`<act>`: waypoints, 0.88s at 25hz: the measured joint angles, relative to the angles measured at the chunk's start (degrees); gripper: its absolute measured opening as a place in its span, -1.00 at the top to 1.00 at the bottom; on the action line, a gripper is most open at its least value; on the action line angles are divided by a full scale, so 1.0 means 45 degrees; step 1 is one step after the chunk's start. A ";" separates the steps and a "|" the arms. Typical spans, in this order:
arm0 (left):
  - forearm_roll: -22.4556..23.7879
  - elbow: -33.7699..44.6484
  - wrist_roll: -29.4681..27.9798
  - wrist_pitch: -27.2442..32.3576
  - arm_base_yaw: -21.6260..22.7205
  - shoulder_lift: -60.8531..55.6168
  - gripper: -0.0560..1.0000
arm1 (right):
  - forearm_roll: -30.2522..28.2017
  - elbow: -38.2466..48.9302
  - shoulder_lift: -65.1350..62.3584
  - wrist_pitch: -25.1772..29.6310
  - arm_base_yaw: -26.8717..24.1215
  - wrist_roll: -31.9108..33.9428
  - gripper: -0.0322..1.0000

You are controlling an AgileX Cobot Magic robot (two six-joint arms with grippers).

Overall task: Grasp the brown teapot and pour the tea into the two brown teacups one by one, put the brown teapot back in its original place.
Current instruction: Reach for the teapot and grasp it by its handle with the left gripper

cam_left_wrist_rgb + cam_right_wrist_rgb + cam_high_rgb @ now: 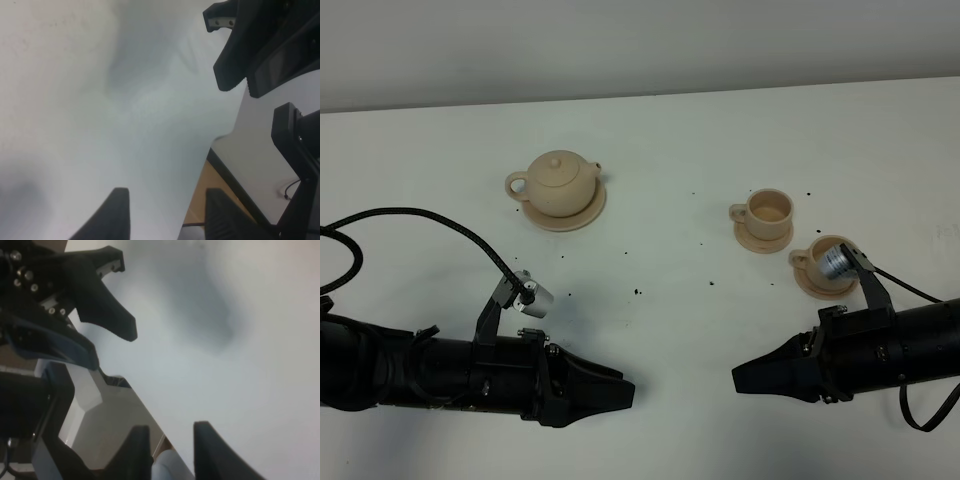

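The brown teapot (560, 182) stands upright with its lid on, on its wide saucer, the original place (582, 215), at the back left of the white table. The two brown teacups sit on small saucers at the right: one farther back (767, 209), one nearer (813, 262), partly hidden behind my right wrist camera. My left gripper (625, 392) (167, 192) lies low near the front edge, well short of the teapot, jaws a little apart and empty. My right gripper (740, 378) (170, 426) lies low in front of the cups, jaws a little apart and empty. The two tips face each other.
Small dark specks (638, 291) are scattered on the table (660, 140) between the teapot and the cups. A grey wall runs behind the table. The wrist views show only bare tabletop, the table's front edge (202, 180) and the opposite arm (240, 55) (95, 300).
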 joint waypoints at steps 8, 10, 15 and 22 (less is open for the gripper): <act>0.0000 0.0000 0.0000 0.0000 0.0000 0.0000 0.14 | 0.0000 0.0000 0.0000 0.0000 0.0000 0.0000 0.47; 0.0000 0.0000 0.0000 0.0000 0.0000 0.0000 0.14 | -0.0052 0.0000 0.0000 0.0000 0.0000 0.0000 0.47; 0.0000 0.0000 0.0000 0.0105 0.0000 0.0000 0.14 | -0.0684 0.0012 -0.0864 -0.0156 -0.0045 0.0234 0.47; -0.0049 0.0000 -0.0064 0.0143 0.0000 0.0000 0.14 | -0.3091 -0.0015 -0.3879 -0.2032 -0.0291 0.3128 0.47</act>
